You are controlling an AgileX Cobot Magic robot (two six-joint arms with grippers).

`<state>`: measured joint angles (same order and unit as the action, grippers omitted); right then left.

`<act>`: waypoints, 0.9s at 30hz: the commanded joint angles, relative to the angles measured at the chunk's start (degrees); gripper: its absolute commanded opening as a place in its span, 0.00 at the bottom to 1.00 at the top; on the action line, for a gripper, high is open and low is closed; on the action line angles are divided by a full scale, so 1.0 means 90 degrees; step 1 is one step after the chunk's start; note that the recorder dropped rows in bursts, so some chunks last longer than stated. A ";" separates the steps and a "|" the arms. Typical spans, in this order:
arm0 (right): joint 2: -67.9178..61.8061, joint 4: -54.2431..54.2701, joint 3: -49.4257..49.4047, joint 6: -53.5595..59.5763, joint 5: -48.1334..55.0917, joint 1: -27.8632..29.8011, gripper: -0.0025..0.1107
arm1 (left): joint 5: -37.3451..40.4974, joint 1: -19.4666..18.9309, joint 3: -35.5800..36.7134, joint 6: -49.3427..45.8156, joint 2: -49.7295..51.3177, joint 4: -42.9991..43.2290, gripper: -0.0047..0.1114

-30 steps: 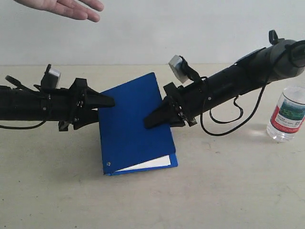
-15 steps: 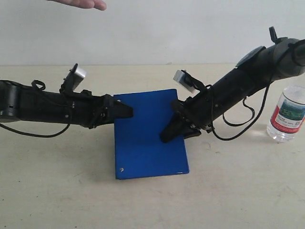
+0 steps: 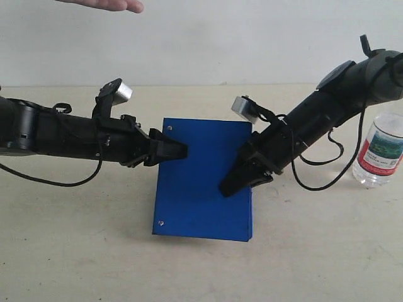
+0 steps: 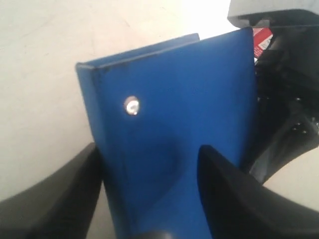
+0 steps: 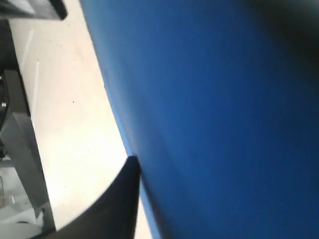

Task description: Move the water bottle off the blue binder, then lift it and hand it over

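Note:
The blue binder (image 3: 204, 182) rests on the table, its cover facing the exterior camera and two silver rivets showing. My left gripper (image 3: 179, 150) holds the binder's thick spine edge, one finger on each side (image 4: 147, 149). My right gripper (image 3: 230, 187) is shut on the opposite edge. In the right wrist view only one black finger (image 5: 127, 199) shows under the blue binder (image 5: 224, 99). The water bottle (image 3: 378, 151) stands upright on the table at the far right, apart from both grippers.
A person's open hand (image 3: 110, 5) shows at the top left edge of the exterior view. The right arm (image 3: 334, 100) slopes down from the upper right, close to the bottle. The beige table (image 3: 75, 251) lies under everything.
Both arms have carried the binder to the right and turned it, so its white pages no longer show. The hand has moved up toward the frame's top edge.

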<state>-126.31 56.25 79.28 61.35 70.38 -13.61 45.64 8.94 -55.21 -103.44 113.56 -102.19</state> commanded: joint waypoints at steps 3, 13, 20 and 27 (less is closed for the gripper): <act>-0.0164 0.0347 0.0007 0.0691 -0.0165 -0.0267 0.58 | 0.2702 0.0125 0.0072 -0.0701 -0.0093 0.0249 0.08; -0.0164 -0.0171 0.0007 0.0513 -0.1409 -0.0267 0.02 | 0.2702 0.0403 0.0213 -0.0425 -0.0317 0.0692 0.08; -0.0164 -0.0149 0.0007 0.0574 -0.1584 -0.0267 0.02 | 0.2702 0.0553 0.0199 -0.0337 -0.0344 0.0249 0.08; -0.0164 -0.0119 0.0007 0.0628 -0.1350 -0.0267 0.02 | 0.2407 0.0825 0.0186 -0.0597 -0.0137 0.0249 0.08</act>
<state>-126.76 52.96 79.28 65.33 65.30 -14.27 30.45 13.11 -53.99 -105.40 111.01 -102.18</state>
